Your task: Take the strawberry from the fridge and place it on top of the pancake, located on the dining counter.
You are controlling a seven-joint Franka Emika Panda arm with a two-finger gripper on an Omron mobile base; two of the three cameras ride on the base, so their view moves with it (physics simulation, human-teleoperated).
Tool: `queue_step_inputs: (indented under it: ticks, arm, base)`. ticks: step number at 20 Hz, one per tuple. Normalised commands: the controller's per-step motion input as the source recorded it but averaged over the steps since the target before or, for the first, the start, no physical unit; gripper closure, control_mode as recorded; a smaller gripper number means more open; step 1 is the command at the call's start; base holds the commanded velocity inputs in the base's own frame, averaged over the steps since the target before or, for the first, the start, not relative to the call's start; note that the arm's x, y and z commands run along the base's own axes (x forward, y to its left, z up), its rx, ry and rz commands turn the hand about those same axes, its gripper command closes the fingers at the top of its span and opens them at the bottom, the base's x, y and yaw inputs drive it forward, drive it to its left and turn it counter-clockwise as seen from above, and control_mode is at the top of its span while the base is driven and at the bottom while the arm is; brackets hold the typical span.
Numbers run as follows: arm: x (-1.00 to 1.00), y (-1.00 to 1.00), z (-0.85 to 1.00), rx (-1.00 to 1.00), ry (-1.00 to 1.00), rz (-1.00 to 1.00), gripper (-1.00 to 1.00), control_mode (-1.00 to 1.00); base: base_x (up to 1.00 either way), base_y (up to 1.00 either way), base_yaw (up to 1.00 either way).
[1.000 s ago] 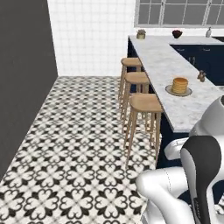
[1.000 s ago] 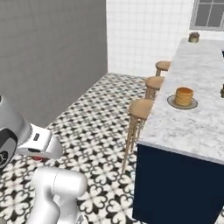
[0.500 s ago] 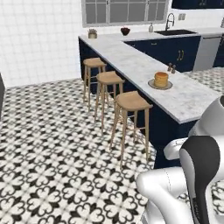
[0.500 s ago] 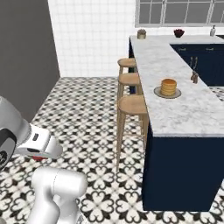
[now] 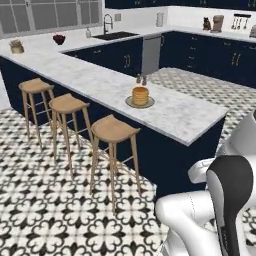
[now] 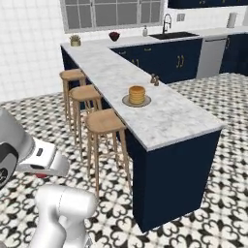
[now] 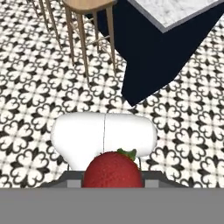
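In the hand view, my gripper [image 7: 113, 177] is shut on the strawberry [image 7: 113, 169], a red fruit with a small green leaf, held over the patterned floor. From the right base view the hand hangs low at the left, with a red bit of the strawberry [image 6: 40, 175] under it. The pancake [image 5: 140, 95] is a golden stack on a grey plate [image 5: 131, 104], on the marble dining counter [image 5: 175, 115]. It also stands mid-counter as the pancake [image 6: 137, 94] on the dining counter [image 6: 164, 121], well ahead and right of my hand. The fridge is out of view.
Three wooden stools [image 5: 114, 129] line the counter's near side, the closest stool [image 6: 104, 121] between my hand and the pancake. The counter's navy end corner [image 7: 153, 57] juts over the floor. Small shakers [image 6: 154, 79] stand behind the plate. Navy cabinets and a sink run along the back.
The base has turned, so the whole scene has shifted: the dining counter and pancake now lie more central. The strawberry stays in my shut gripper.
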Motion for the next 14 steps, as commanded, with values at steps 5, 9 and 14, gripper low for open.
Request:
queue_step_inputs:
  ticks: [5,9,14]
  arm:
    - [0.00,0.00,0.00,0.00,0.00,0.00,1.00,1.00]
    - [0.00,0.00,0.00,0.00,0.00,0.00,1.00,1.00]
    - [0.00,0.00,0.00,0.00,0.00,0.00,1.00,1.00]
  base:
    - [0.53,0.81,-0.65]
    - [0.26,1.00,-0.54]
    - [0.16,1.00,-0.50]
